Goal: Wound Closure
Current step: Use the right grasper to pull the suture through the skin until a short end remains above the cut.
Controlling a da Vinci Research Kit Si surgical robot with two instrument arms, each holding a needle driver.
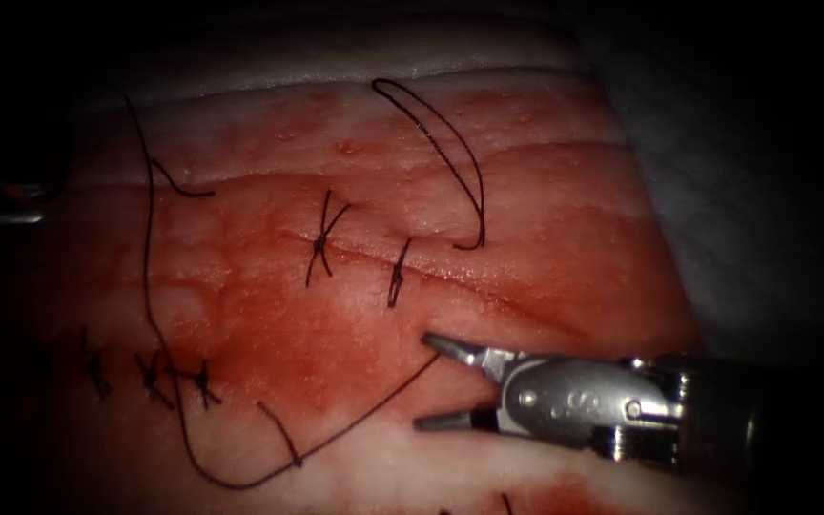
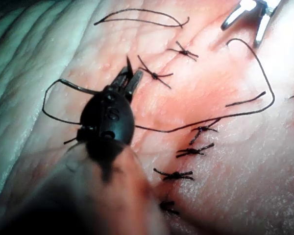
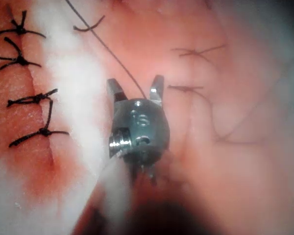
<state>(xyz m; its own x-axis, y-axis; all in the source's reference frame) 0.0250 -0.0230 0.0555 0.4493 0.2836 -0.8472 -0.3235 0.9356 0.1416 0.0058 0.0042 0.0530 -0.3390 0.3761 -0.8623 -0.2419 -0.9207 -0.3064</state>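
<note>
**Right pincer gaping wide beside the thread**

Right tool [image 1: 423, 381] is hanging over the tissue [image 1: 574, 191] below the cut [image 1: 488, 291], its jaws standing wide apart and holding nothing. The long thread [image 1: 355, 424] is running up to the tip of its upper jaw, touching it or just beside it, then sweeping down and away to the left.

If that strand is what it is after, I'd judge the thread should be sitting well back between the jaws before they close. The tips should be staying off the wet red fluid [image 1: 269, 334] and the two stitches [image 1: 321, 243] already crossing the cut.

Beyond the cut a dark curved loop [image 1: 450, 153] is lying flat. I think it is thread and not the needle, though it is hard to be sure.

From the right wrist view, the thread [image 3: 112, 54] is passing straight between the spread jaws of the right tool [image 3: 135, 84], which the endoscope view leaves unclear. From the left wrist view, the left tool [image 2: 130, 73] is hovering near one stitch. Whether it is holding anything I cannot tell.
</note>
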